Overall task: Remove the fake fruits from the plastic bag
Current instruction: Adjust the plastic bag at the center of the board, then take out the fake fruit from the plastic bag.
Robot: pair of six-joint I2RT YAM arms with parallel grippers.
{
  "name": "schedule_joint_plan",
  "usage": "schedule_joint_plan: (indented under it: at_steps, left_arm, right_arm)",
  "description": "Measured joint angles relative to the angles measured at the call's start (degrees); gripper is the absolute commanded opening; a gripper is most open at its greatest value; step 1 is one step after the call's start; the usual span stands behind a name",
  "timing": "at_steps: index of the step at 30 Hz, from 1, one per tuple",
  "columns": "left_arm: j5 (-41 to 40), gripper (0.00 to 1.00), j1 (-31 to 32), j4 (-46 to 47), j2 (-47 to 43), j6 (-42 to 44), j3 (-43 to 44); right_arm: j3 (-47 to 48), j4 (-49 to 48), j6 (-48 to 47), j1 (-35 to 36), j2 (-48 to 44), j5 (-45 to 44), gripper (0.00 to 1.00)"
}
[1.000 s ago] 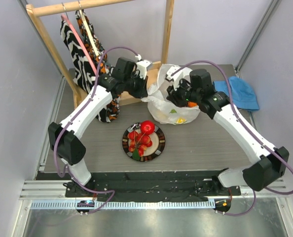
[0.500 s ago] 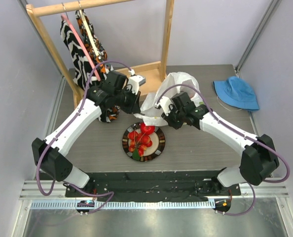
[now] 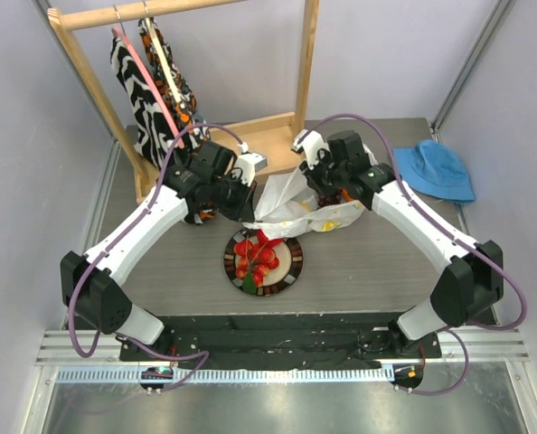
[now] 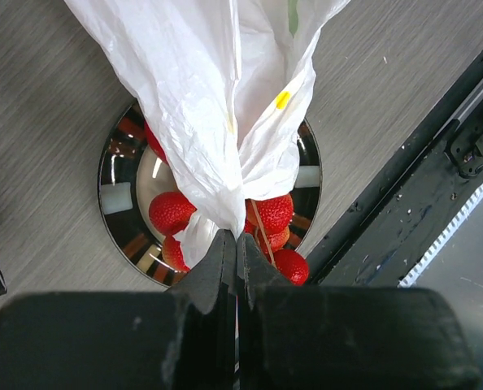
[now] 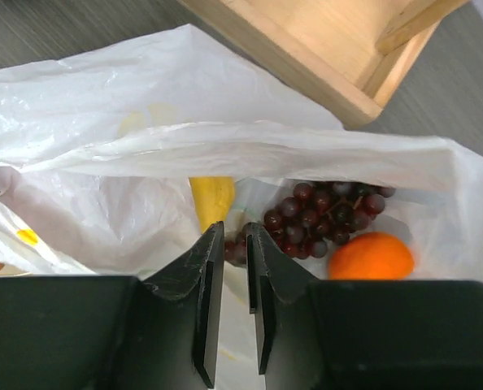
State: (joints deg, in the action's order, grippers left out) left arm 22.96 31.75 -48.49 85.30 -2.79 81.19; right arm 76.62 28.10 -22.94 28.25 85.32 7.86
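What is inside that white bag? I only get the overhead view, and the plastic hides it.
Observer: The right wrist view looks into the plastic bag: a dark grape bunch lies beside an orange.
Operator: Anything else in there?
Observer: A yellow fruit, partly under a plastic fold; its kind is unclear.
Operator: Who holds the bag?
Observer: The left tool is shut on a bunched part of it, above the plate of strawberries.
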Motion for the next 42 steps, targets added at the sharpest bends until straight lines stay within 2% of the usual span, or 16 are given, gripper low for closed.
schedule_joint_plan:
  at_steps: [6, 9, 10, 11, 14, 17, 21, 24, 31, 33, 37, 38, 42]
  left_arm:
    - [0.68, 0.00, 0.00, 0.26, -0.09, -0.28, 0.92]
    - [0.68, 0.00, 0.00, 0.35, -0.09, -0.46, 1.95]
    - [0.68, 0.00, 0.00, 0.52, -0.07, -0.68, 2.49]
    - [0.68, 0.00, 0.00, 0.66, -0.07, -0.85, 2.91]
    - [0.68, 0.00, 0.00, 1.40, -0.07, -1.09, 3.78]
    - [0.68, 0.00, 0.00, 1.62, -0.07, -1.11, 3.96]
    - [0.68, 0.00, 0.00, 1.68, 0.26, -1.07, 4.17]
    - [0.66, 0.00, 0.00, 1.86, 0.44, -1.05, 4.20]
    - [0.90, 0.00, 0.00, 2.16, 2.12, -1.25, 5.42]
    - [1.11, 0.00, 0.00, 2.36, 3.13, -1.27, 6.38]
    - [1.11, 0.00, 0.00, 2.54, 4.26, -1.27, 7.50]
    - [1.11, 0.00, 0.00, 2.60, 4.50, -1.27, 7.69]
    - [1.07, 0.00, 0.00, 2.80, 5.11, -1.25, 7.96]
  right_arm:
    - [0.09, 0.09, 2.01, 0.57, 9.90, -0.13, 0.17]
    - [-0.79, -0.42, 2.08, 0.85, 10.73, -1.49, 0.17]
    - [-1.51, -0.70, 2.08, 0.94, 10.73, -2.54, 0.20]
    - [-1.77, -0.72, 2.08, 0.96, 10.78, -3.32, 0.33]
    - [-1.92, -1.97, 2.64, 1.16, 12.31, -5.84, 0.57]
    - [-0.92, -2.34, 3.54, 1.22, 15.74, -5.77, 0.66]
    - [2.99, -0.35, 4.04, 1.25, 18.95, -0.46, 0.73]
    - [4.57, 2.08, 4.37, 1.27, 19.61, 2.75, 0.75]
    - [5.31, 4.09, 5.14, 1.27, 24.44, 2.78, 0.76]
    - [6.19, 4.09, 5.29, 1.25, 26.51, 2.32, 0.75]
    - [8.26, 3.43, 5.77, 1.25, 28.65, 2.21, 0.50]
    - [8.48, 2.99, 5.95, 1.09, 28.83, 2.25, 0.39]
    - [8.55, 1.64, 7.04, 0.07, 28.79, 2.82, 0.24]
